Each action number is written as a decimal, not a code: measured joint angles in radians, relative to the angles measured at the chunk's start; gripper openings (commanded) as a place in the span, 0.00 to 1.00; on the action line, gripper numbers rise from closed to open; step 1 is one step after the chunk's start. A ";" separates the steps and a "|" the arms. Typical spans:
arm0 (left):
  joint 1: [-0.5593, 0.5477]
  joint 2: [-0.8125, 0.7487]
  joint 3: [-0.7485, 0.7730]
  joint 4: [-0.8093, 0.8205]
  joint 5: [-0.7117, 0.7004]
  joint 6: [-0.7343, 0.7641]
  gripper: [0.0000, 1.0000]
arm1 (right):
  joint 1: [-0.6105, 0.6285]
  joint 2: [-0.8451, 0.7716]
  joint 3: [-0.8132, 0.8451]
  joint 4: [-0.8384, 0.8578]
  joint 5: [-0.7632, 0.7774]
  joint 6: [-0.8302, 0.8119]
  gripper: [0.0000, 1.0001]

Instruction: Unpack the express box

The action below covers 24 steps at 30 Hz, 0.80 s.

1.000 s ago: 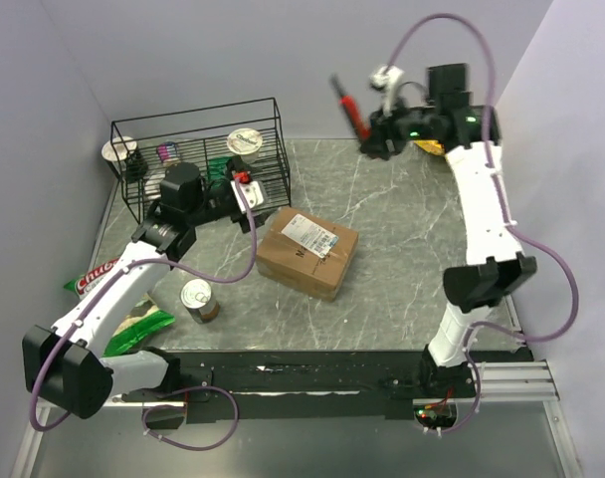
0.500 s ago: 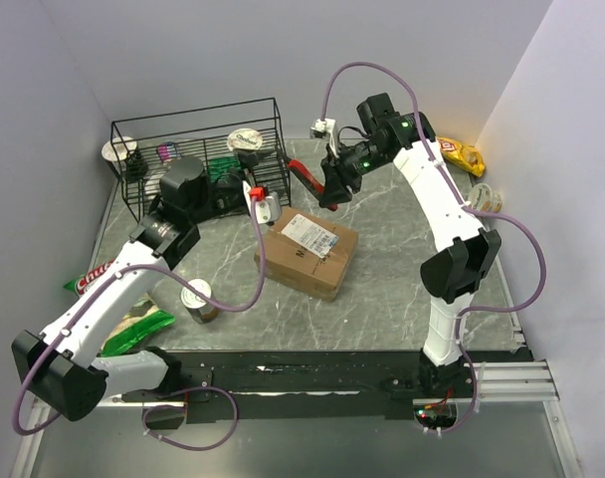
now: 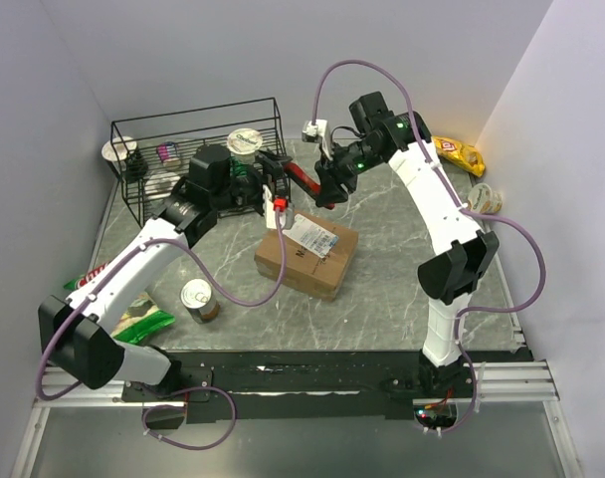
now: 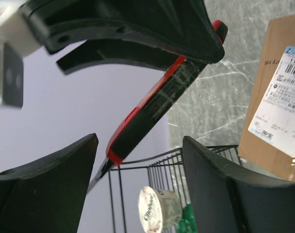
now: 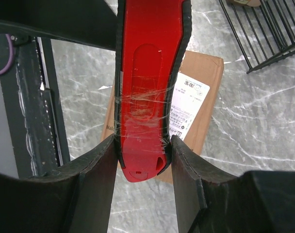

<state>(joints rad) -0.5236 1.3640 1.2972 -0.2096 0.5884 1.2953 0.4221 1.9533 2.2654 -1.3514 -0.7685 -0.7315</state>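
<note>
A grey marbled desk (image 3: 402, 249) fills the overhead view. At its far left corner stands a black wire basket (image 3: 143, 149) holding a white lidded cup (image 3: 245, 141) and other small items. The express box (image 3: 307, 254), a brown cardboard carton with a white printed label on top, lies flat near the middle of the desk, flaps closed. Green snack bags (image 3: 143, 324) lie at the near left edge, with a small tin can (image 3: 198, 299) upright between them and the box.

The right arm arches over from the right, its tool (image 3: 327, 189) clamped on the handle of a red-and-black utility knife (image 5: 147, 73) held above the box's far edge. The left arm stretches forward past the basket. Its tool (image 4: 138, 165) has its fingers spread apart, and the knife shows in the gap between them; contact cannot be told.

Half a second earlier the left tool sat nearer the basket and farther from the knife; it has since swung right to meet it, while the box has not moved
</note>
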 measured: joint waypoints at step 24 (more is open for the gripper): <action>-0.037 0.069 -0.029 -0.016 -0.123 0.119 0.01 | -0.027 -0.042 -0.048 0.024 -0.011 0.001 0.86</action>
<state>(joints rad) -0.5606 1.4334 1.2682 -0.2260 0.4652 1.4139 0.3950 1.9114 2.2173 -1.3270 -0.7792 -0.7307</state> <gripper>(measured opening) 0.192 0.525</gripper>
